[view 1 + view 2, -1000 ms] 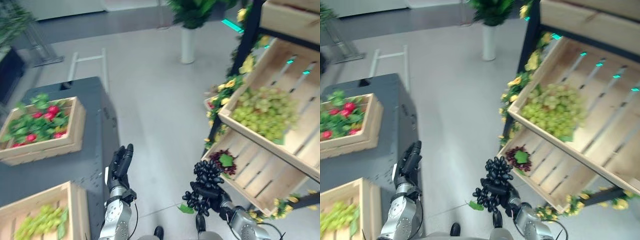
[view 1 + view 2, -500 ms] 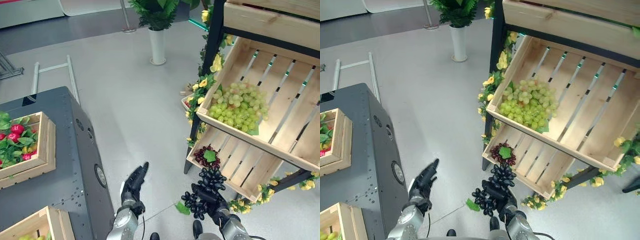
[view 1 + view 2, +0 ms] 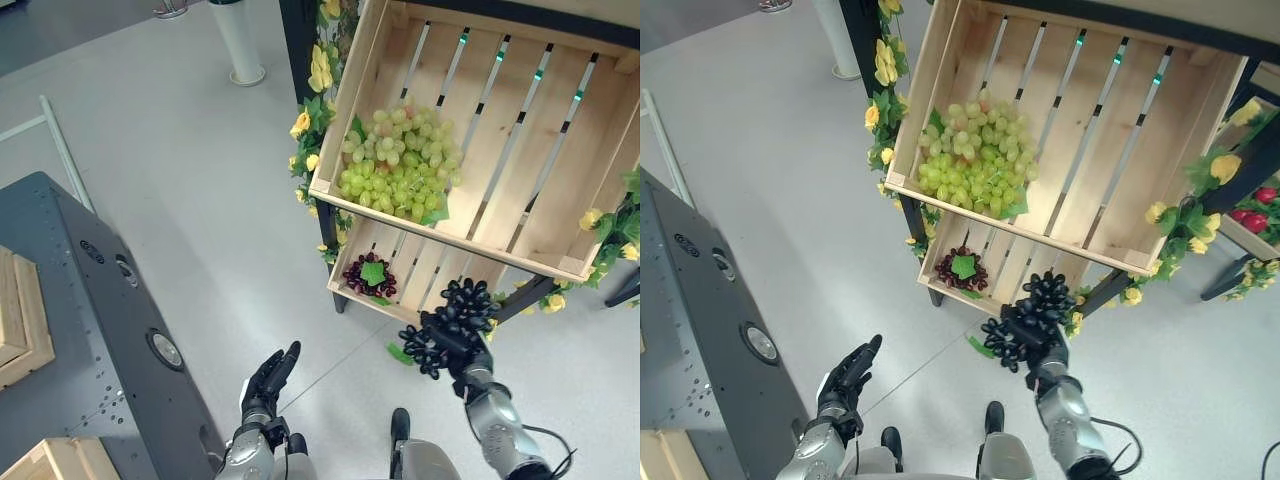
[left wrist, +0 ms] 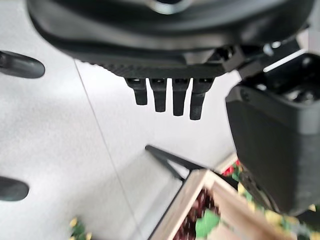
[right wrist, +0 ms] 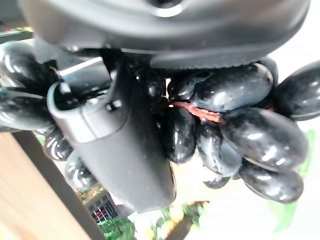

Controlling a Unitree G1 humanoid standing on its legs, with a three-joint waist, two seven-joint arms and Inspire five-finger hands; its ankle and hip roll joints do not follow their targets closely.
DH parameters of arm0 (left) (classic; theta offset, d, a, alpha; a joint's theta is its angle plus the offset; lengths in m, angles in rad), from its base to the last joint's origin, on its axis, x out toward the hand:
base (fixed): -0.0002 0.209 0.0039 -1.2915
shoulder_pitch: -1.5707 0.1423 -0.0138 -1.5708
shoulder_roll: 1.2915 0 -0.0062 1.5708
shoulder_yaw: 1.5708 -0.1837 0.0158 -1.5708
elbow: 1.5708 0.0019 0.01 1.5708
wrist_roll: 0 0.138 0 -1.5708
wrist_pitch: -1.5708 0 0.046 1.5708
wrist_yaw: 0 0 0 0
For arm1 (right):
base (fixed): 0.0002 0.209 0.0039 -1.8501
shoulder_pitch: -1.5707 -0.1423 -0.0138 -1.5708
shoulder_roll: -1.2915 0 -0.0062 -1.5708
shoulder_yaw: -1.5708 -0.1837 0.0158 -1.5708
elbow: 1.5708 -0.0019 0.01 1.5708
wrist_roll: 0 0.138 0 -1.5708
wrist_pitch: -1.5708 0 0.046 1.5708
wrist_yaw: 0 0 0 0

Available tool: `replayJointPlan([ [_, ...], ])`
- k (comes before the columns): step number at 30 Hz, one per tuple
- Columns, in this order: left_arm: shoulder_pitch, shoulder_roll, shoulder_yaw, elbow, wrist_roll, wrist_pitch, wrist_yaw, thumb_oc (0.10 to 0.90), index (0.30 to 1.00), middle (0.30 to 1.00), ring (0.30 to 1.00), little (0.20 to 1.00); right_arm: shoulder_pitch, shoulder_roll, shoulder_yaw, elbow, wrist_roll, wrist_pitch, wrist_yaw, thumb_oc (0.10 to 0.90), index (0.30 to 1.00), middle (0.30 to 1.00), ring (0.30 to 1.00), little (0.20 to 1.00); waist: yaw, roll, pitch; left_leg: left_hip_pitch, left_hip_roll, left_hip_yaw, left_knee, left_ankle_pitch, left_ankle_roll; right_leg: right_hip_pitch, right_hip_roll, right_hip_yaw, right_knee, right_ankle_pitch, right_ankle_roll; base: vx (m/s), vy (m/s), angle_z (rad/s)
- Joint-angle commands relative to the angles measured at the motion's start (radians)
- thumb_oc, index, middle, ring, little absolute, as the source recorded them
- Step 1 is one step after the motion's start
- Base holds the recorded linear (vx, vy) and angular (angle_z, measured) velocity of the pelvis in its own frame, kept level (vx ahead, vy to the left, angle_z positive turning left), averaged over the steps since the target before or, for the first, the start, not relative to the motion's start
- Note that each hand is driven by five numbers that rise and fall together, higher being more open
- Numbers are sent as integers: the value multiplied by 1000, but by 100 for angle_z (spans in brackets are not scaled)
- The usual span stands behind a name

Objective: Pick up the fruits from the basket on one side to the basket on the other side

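Black grapes (image 3: 453, 326) held before the lower crate (image 3: 420, 272)
Green grapes (image 3: 398, 165) sit in the upper crate (image 3: 520, 190); dark-red grapes (image 3: 370, 275) lie below. Right hand (image 3: 462, 352) grips the black bunch; left hand (image 3: 266, 378) hangs relaxed, fingers straight.

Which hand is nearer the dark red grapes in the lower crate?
Right. The right hand, gripping black grapes, sits just beside the dark red grapes; the left hand hangs farther off, over the floor.

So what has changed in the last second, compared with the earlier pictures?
The camera swung right toward the shelf, so the grey table slid left. The right hand carried the black grapes up beside the lower crate. It stays shut on them; the left hand stays open and idle. The green grapes and red grapes lie as before.
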Motion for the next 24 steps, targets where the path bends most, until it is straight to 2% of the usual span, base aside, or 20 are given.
replayJointPlan([
  [1, -62, 82, -9, -144, 9, -105, -44, 800, 900, 900, 900, 900, -192, -39, -99, -117, -49, -123, -33, 400, 300, 300, 300, 300, 16, -54, 52, -138, -68, -38, 288, -160, 68, -65, -92, 12, 205, -82, -22, -157, -6, 14],
  [4, -94, 102, -35, -165, 10, -100, -61, 800, 900, 900, 900, 900, -300, -115, -123, -75, -57, -85, -66, 400, 300, 300, 300, 300, 30, -51, 94, -224, -70, -50, 387, -197, 70, -142, -107, 0, 300, -110, -28, -155, -1, 18],
  [8, -122, 122, -113, -219, 35, -108, -60, 800, 900, 900, 900, 900, -491, -301, -146, 54, -65, -35, -77, 400, 300, 300, 300, 300, 55, -34, 144, -389, -84, -88, 577, -270, 83, -282, -126, -16, 488, -178, -58, -142, 47, 23],
  [12, -138, 142, -176, -238, 30, -129, -38, 800, 900, 900, 900, 900, -653, -427, -114, 198, -76, -10, -106, 400, 300, 300, 300, 300, 79, -21, 166, -516, -107, -132, 699, -303, 101, -387, -138, -15, 604, -216, -82, -103, 16, 22],
  [14, -144, 150, -188, -242, 16, -135, -27, 800, 900, 900, 900, 900, -712, -455, -90, 245, -94, -6, -127, 400, 300, 300, 300, 300, 88, -19, 170, -551, -115, -142, 728, -308, 107, -418, -140, -12, 630, -222, -87, -76, -7, 21],
  [19, -156, 173, -197, -250, -3, -157, -8, 800, 900, 900, 900, 900, -896, -561, 14, 362, -170, 69, -163, 400, 300, 300, 300, 300, 123, -19, 185, -651, -136, -168, 790, -304, 117, -500, -137, -19, 695, -234, -98, -68, -27, 10],
  [20, -158, 183, -192, -255, -5, -163, -1, 800, 900, 900, 900, 900, -934, -581, 40, 386, -175, 94, -178, 400, 300, 300, 300, 300, 132, -24, 188, -673, -139, -172, 801, -303, 122, -518, -135, -24, 706, -236, -101, -57, -59, 12],
  [24, -160, 213, -178, -274, -7, -156, 7, 800, 900, 900, 900, 900, -1000, -614, 67, 431, -188, 121, -209, 400, 300, 300, 300, 300, 150, -37, 193, -714, -141, -186, 829, -302, 125, -543, -130, -38, 728, -239, -107, -24, -84, 12],
])
